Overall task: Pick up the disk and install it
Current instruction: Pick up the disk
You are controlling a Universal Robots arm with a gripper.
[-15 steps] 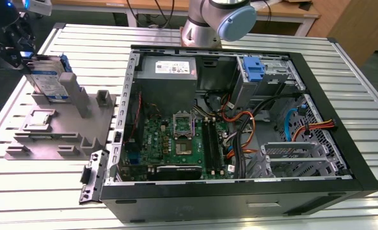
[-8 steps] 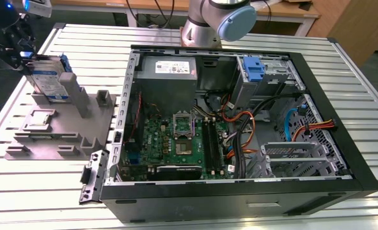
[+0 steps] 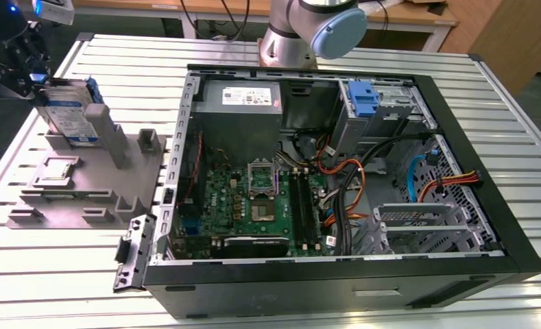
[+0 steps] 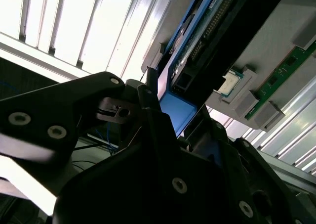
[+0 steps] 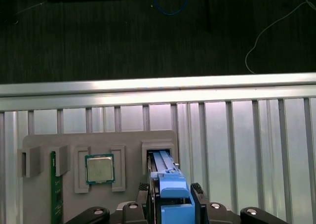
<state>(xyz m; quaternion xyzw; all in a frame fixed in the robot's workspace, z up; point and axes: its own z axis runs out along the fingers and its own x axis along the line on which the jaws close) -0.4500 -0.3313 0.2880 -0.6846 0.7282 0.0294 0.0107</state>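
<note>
The black end effector (image 5: 173,197) clamps the flat disk (image 5: 164,163) (blue-framed, glossy plastic) upright in the grey holder (image 5: 98,140).

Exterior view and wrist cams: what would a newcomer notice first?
The open computer case dominates the exterior view, with its green motherboard and cable bundles exposed. At that view's left, the disk in its bright blue carrier stands upright in a grey fixture, with the gripper at its top edge.
</note>
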